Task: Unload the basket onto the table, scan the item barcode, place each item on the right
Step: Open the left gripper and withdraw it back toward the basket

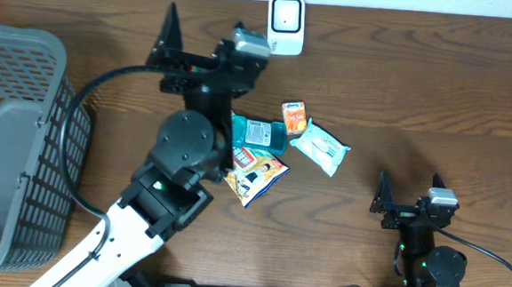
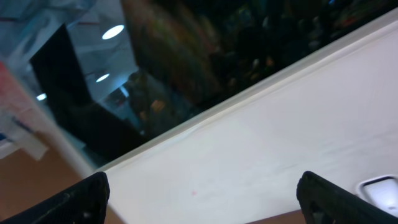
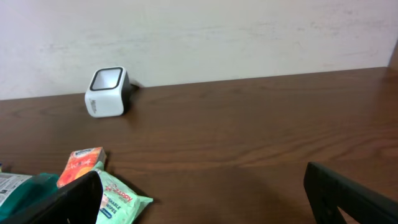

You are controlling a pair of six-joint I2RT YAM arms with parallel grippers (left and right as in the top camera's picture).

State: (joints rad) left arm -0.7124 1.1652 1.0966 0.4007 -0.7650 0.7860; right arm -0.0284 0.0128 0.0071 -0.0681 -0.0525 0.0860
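The white barcode scanner [image 1: 286, 23] stands at the table's far edge, against the wall, and also shows in the right wrist view [image 3: 107, 91]. Several items lie mid-table: a small orange box [image 1: 294, 117], a mint-green wipes pack [image 1: 320, 146], a teal bottle [image 1: 258, 133] and a yellow snack bag [image 1: 256, 175]. My left gripper [image 1: 204, 29] is raised left of the scanner, open and empty, facing the wall [image 2: 202, 199]. My right gripper [image 1: 409, 193] rests open near the front edge, right of the items, with nothing between its fingers [image 3: 205, 199].
A grey mesh basket [image 1: 15, 147] fills the left side of the table. The left arm's body [image 1: 184, 148] reaches over the table beside the teal bottle and snack bag. A black cable [image 1: 70, 132] loops by the basket.
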